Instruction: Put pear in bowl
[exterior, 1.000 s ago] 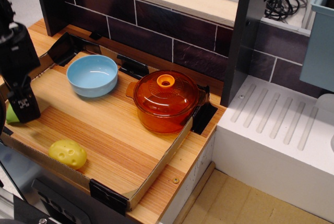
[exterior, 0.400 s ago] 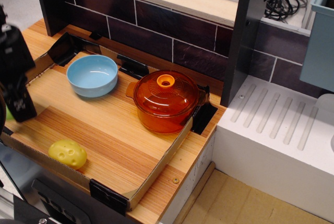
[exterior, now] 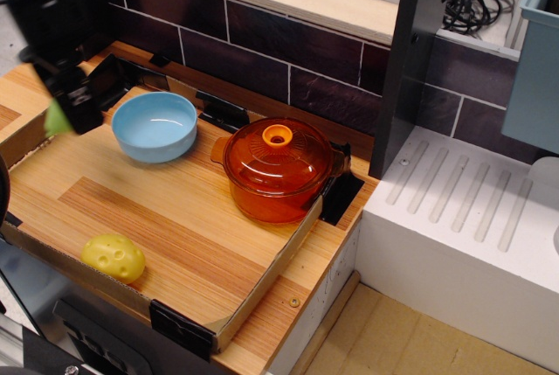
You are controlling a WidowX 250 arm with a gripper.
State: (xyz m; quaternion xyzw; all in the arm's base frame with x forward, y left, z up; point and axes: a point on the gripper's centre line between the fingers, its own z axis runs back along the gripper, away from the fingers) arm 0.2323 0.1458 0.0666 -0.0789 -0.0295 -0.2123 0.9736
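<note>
Since the earlier frames we see that the gripper (exterior: 72, 106) has risen from the near left edge of the wooden tray (exterior: 175, 226) and swung toward the back, so it now hangs in the air just left of the bowl (exterior: 155, 126). It carries the pear (exterior: 58, 118), which shows as a blurred light-green patch at the lower left of the dark fingers; the pincer is clenched on it, and the fruit is off the board. The bowl sits at the rear left of the tray, its pale inside holding nothing. To its right we find the orange lidded pot (exterior: 278, 170), well apart from the gripper. The yellow dimpled lump (exterior: 113, 257) lies near the front left edge of the tray, far from both bowl and pear. Motion blur smears the arm, so we cannot make out its finer details.
</note>
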